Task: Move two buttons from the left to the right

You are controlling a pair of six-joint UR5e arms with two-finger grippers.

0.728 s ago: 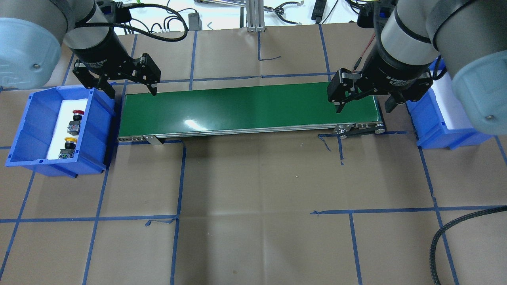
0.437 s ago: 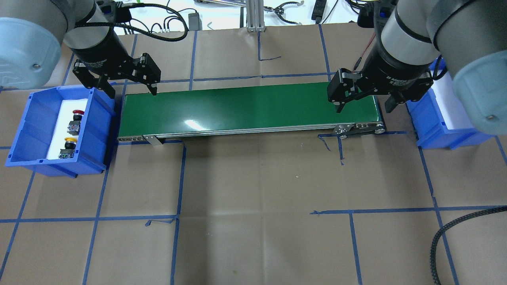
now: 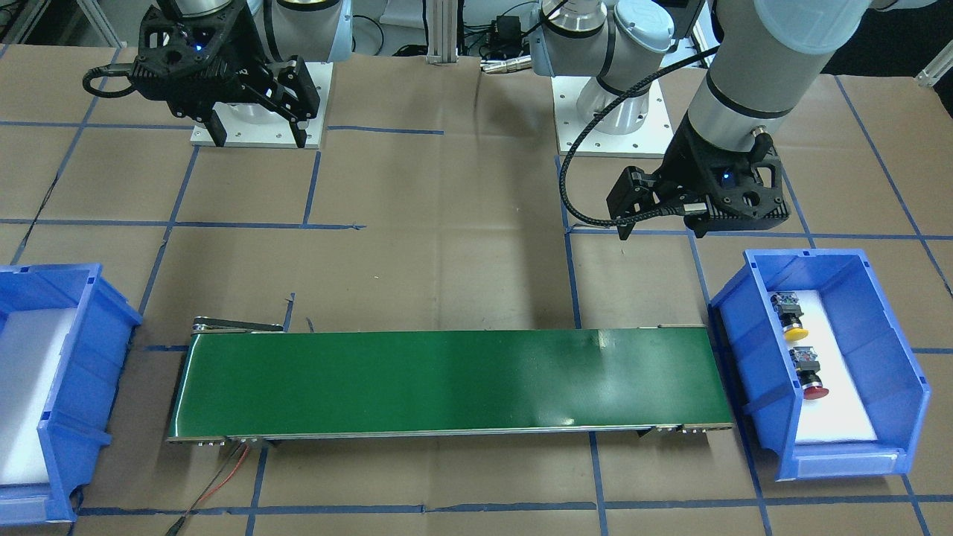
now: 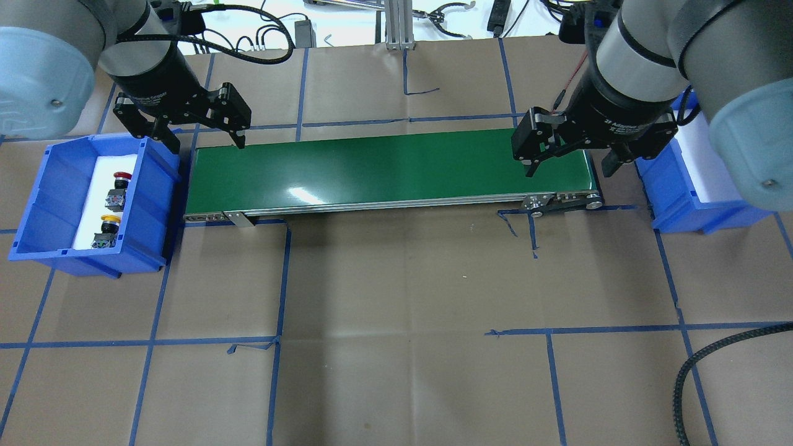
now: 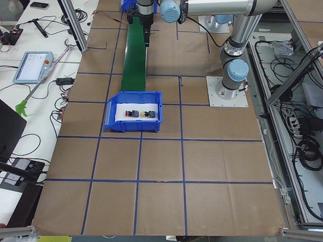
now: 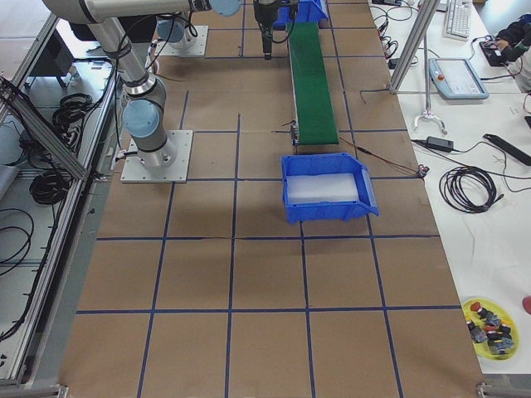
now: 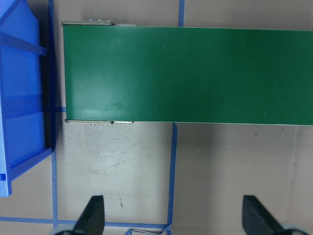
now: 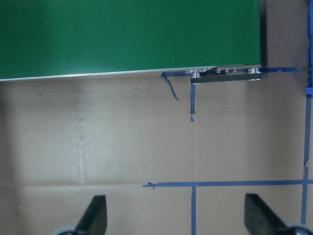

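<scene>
A red-capped button [image 4: 121,179] and a yellow-capped button [image 4: 109,224] lie on the white pad in the blue bin [image 4: 54,186] at the table's left end. They also show in the front view, yellow [image 3: 792,324] and red [image 3: 811,383], and in the exterior left view [image 5: 140,114]. My left gripper [image 4: 205,144] is open and empty, high above the left end of the green conveyor, beside the bin. My right gripper [image 4: 570,166] is open and empty above the conveyor's right end. Each wrist view shows spread fingertips [image 7: 93,215] [image 8: 95,215] over the paper.
A green conveyor belt [image 4: 384,170] runs between the two bins. A second blue bin [image 4: 684,195] with only a white pad stands at the right end [image 3: 89,350]. Brown paper with blue tape lines covers the table. A black cable [image 4: 700,365] lies at the front right.
</scene>
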